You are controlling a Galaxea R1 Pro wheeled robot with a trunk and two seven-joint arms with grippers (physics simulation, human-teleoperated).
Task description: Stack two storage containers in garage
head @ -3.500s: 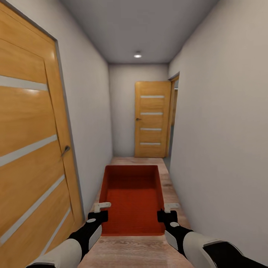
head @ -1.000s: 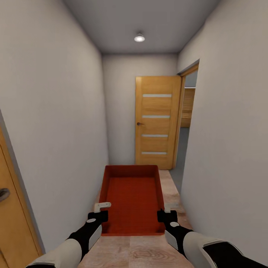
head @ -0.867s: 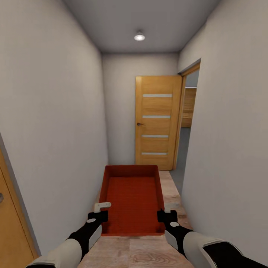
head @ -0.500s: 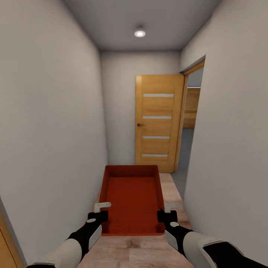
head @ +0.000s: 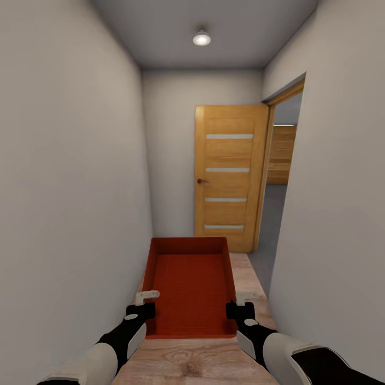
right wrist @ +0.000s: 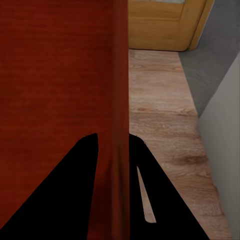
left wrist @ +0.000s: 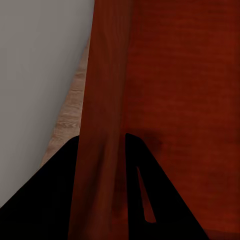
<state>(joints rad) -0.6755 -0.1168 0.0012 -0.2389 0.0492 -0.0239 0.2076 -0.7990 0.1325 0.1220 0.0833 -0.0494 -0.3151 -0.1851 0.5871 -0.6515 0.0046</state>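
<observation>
Left gripper (head: 143, 299): closed over the left side wall of the storage container (head: 191, 289), one finger inside and one outside; the left wrist view shows the red wall (left wrist: 102, 125) between two dark fingers (left wrist: 142, 200).
Right gripper (head: 240, 300): clamped in the same way on the right side wall; the right wrist view shows that wall (right wrist: 119, 100) running between its fingers (right wrist: 145, 195).
Storage container: red-orange, open-topped, empty, held level between the two arms above the wood-plank floor (head: 192, 363), its long axis pointing ahead.
Hallway walls (head: 69, 203): pale, close on either side.
Door (head: 227, 176): orange-brown wood with four pale strips, at the far end, right of centre.
Doorway (head: 280, 176): open, on the right beside the door, with grey floor (head: 270, 224) and wooden planks (head: 282, 155) beyond.
Ceiling light (head: 201, 38): round, lit.
</observation>
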